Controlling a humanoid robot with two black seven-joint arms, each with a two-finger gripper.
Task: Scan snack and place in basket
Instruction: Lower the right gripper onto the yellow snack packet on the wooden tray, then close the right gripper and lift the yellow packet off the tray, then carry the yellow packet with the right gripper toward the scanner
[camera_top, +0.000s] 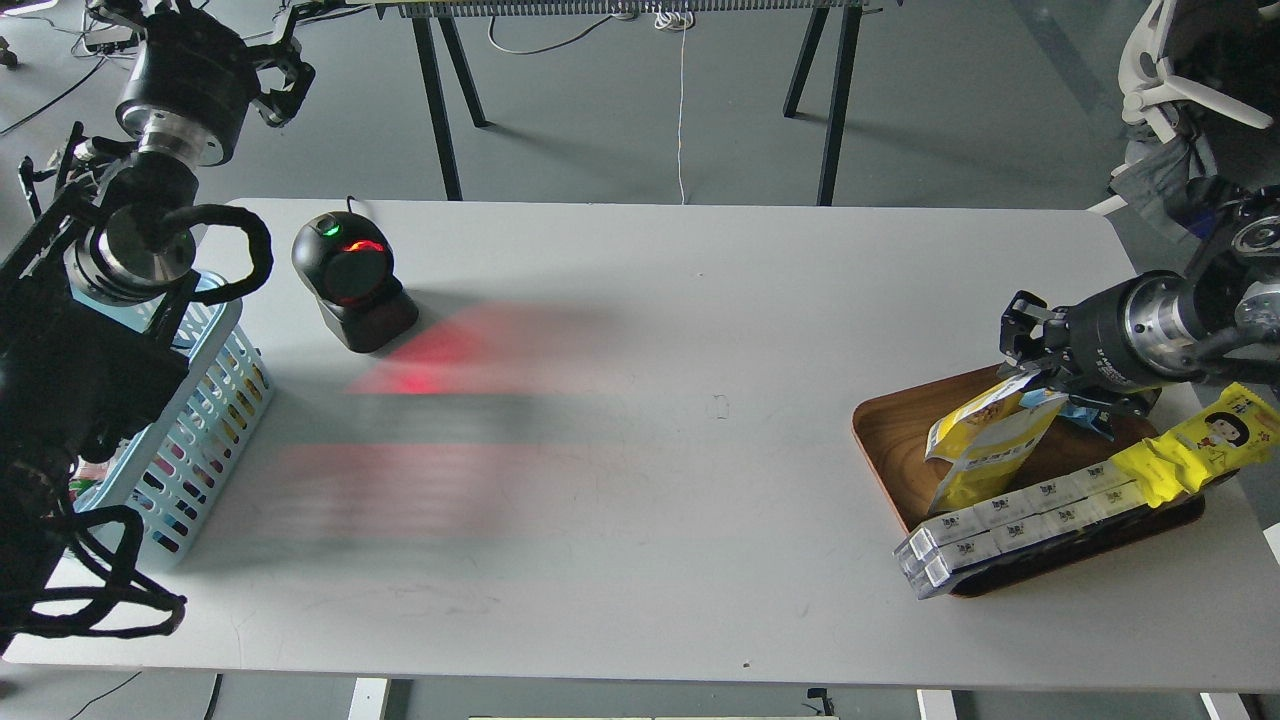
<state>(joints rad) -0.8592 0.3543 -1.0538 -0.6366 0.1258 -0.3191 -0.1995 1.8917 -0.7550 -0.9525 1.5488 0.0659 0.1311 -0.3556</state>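
Head view: white bench (640, 500), grey floor behind.
Scanner (350, 280) casts red light on bench; right end effector (1025, 375) pinches snack (985, 440) over tray (885, 430); left end effector (285, 70) state unclear.

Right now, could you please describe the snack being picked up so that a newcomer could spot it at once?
Look to the brown wooden tray at the white table's right end. On it, the flat yellow-and-white foil pouch stands tilted, its top at the right gripper. Unlike the long bright-yellow cartoon-face wrapper and clear boxes alongside, it is broad with a white band.
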